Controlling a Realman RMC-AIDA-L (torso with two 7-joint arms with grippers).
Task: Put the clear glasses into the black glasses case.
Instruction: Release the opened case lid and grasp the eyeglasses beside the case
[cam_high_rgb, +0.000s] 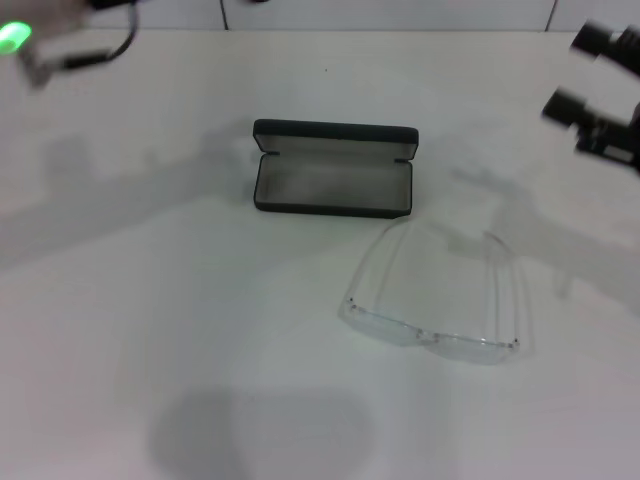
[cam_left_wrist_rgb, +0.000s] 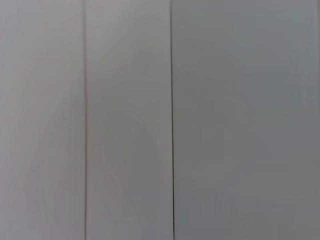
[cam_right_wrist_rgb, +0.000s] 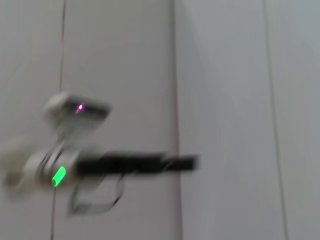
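Our right tool (cam_high_rgb: 600, 95) hovers at the far right desk (cam_high_rgb: 150, 330) edge, fingers apart, ready to reach; the left barely shows. The clear glasses (cam_high_rgb: 435, 300) lie unfolded just beside the open black glasses case (cam_high_rgb: 333, 168).

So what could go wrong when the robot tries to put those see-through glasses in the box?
The clear glasses lie with their arms unfolded, pointing toward the open black glasses case, so they may not fit unless folded. Being transparent on a pale table, they could be hard to grab cleanly. The right end effector is nearest; a push could slide the case away.
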